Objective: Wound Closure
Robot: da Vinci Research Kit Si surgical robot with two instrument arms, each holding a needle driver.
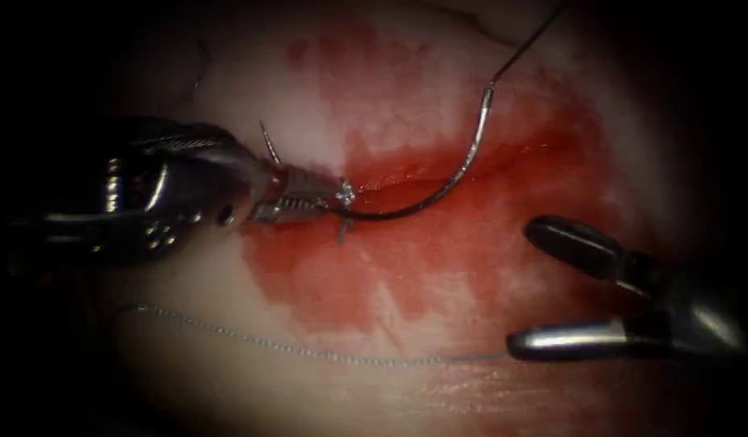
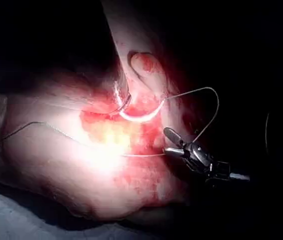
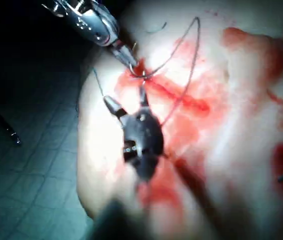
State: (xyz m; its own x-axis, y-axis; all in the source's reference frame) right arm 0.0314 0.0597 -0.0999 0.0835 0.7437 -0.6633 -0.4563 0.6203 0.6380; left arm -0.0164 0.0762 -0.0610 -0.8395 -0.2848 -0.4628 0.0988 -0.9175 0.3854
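My left gripper (image 1: 313, 201) clamps the needle (image 1: 439, 190) near its tip, lifting it off the tissue (image 1: 406, 105); my right gripper (image 1: 536, 283) waits spread, empty.

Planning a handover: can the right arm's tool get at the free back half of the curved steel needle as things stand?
Probably yes. The right arm's tool has its jaws open and holds nothing, right of the cut. The curved steel needle, gripped near its tip by the left arm's tool, arcs up over the red-stained tissue, with nothing between.
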